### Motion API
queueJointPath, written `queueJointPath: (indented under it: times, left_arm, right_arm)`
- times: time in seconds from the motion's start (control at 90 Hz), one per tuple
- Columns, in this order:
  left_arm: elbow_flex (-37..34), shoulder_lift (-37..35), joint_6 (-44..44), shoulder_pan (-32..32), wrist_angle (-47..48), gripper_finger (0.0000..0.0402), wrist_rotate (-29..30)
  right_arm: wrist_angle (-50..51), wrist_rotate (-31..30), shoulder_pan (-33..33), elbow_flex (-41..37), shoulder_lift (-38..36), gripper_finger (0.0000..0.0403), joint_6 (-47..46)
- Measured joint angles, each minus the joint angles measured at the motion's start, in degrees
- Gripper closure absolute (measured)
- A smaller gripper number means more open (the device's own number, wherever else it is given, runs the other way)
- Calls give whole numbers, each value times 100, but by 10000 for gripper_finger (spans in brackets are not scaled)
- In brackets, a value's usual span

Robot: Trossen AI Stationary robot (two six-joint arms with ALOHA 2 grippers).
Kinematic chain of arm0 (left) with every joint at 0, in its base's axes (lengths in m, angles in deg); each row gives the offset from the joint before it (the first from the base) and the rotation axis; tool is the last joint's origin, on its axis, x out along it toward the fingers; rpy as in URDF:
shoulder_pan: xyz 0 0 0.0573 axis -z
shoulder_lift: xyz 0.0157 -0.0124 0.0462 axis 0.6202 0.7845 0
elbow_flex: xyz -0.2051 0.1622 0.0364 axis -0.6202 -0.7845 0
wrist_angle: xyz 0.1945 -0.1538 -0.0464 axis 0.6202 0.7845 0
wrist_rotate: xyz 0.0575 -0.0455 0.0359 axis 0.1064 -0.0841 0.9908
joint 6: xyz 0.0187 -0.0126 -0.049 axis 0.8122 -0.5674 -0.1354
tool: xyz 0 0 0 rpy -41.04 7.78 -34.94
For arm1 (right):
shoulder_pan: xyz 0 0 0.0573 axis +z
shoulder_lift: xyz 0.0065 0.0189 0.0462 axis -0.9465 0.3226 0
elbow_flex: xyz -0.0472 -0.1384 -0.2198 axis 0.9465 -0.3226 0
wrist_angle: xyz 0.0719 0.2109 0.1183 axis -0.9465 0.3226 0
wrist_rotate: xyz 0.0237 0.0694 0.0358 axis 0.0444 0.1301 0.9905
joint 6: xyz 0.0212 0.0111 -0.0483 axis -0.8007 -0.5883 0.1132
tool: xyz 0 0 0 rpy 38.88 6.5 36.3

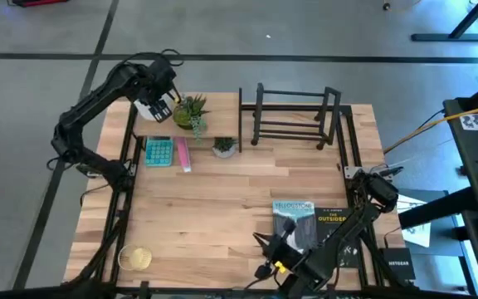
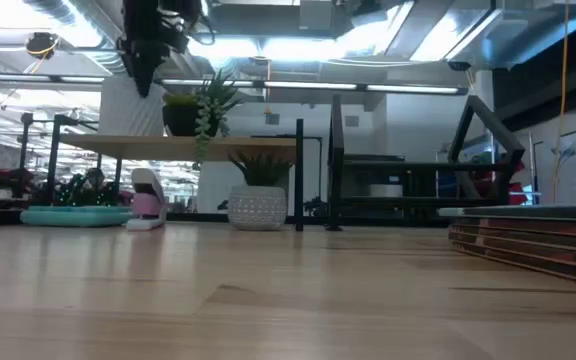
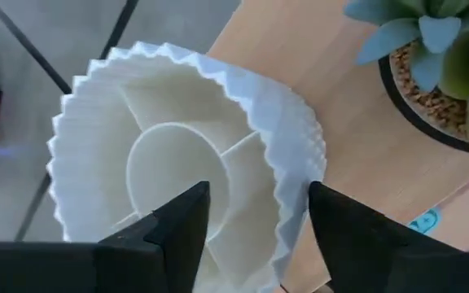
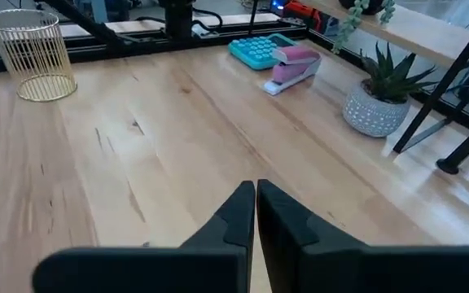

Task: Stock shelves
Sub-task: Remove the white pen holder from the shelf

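Observation:
A white ribbed pot (image 3: 177, 155) stands upright on the left end of the light-wood shelf board (image 1: 210, 124), also seen as the shelf board (image 2: 248, 146) in the low view. My left gripper (image 3: 259, 203) is above the pot, its fingers astride the pot's wall. A potted succulent (image 1: 193, 112) shares the board. The black bar rack (image 1: 293, 116) stands to the board's right. My right gripper (image 4: 256, 195) is shut on nothing, near the table's front edge beside the books. My left gripper comes from above, pointing down, with one finger (image 3: 190, 216) inside the pot and the other finger (image 3: 332, 216) outside, the rim wall (image 3: 279, 203) between them. The pot (image 2: 133, 105) stands upright with its base on the shelf board.
A teal calculator (image 1: 158, 151), a pink stapler (image 1: 183, 154) and a small plant in a white pot (image 1: 224, 147) sit on the table by the shelf. A gold wire basket (image 1: 136, 258) stands near left. Two books (image 1: 293, 218) lie near right.

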Motion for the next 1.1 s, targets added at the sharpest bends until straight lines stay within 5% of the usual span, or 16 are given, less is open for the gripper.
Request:
queueJointPath:
  times: [0.278, 0.644, 0.844, 0.967, 1.1]
  left_arm:
    - [-2, -137, -139, 261, 396, 389, -74]
    - [1012, -514, -1099, 1661, 615, 399, -21]
    - [1909, -496, -1881, 2807, 272, 400, -703]
    - [1963, -400, -1972, 3676, -363, 400, -905]
    - [1963, -199, -1953, 4253, -624, 400, -469]
  right_arm:
    - [2, 0, 0, 0, 0, 402, 2]
    - [24, -15, 92, 0, -33, 402, 170]
    - [28, -60, 349, 0, -289, 402, 176]
    - [19, -536, 668, 2, -565, 402, 199]
    - [9, -1280, 1009, 2, -755, 402, 315]
